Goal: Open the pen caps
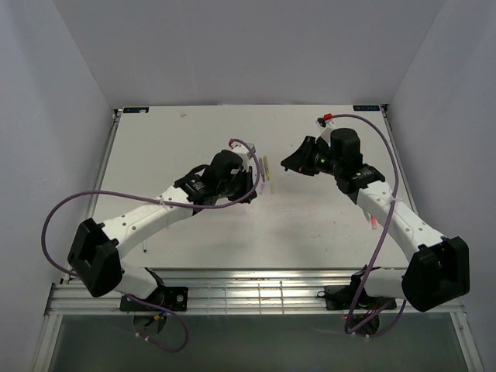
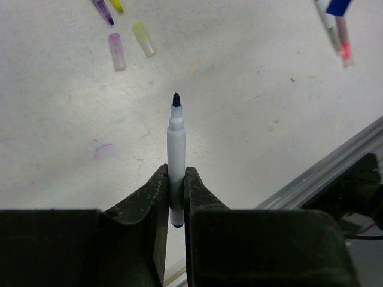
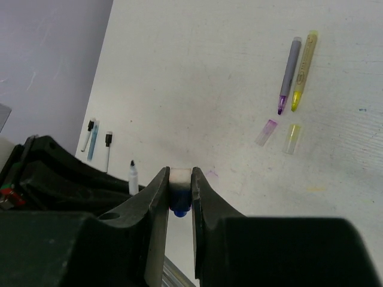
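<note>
A: Top view first?
B: Only there: whole white table [image 1: 186, 232], left arm [image 1: 147, 221] and right arm [image 1: 395, 217] reaching to mid-table, ends near each other but apart. Jaws unreadable from above.
A: Left wrist?
B: Left gripper [image 2: 175, 179] pinching white pen [image 2: 176, 143] by the barrel, dark-blue tip bare, pointing away from the camera. Beyond it, loose on the table: purple cap [image 2: 116, 51] and yellow cap [image 2: 143, 39].
A: Right wrist?
B: Right gripper [image 3: 179, 179] clamped on blue-and-white cap [image 3: 179, 209], off its pen. Full length here: purple pen [image 3: 289, 72] and yellow pen [image 3: 304, 69], side by side, uncapped, lying mid-table, loose caps just beside their tips.
</note>
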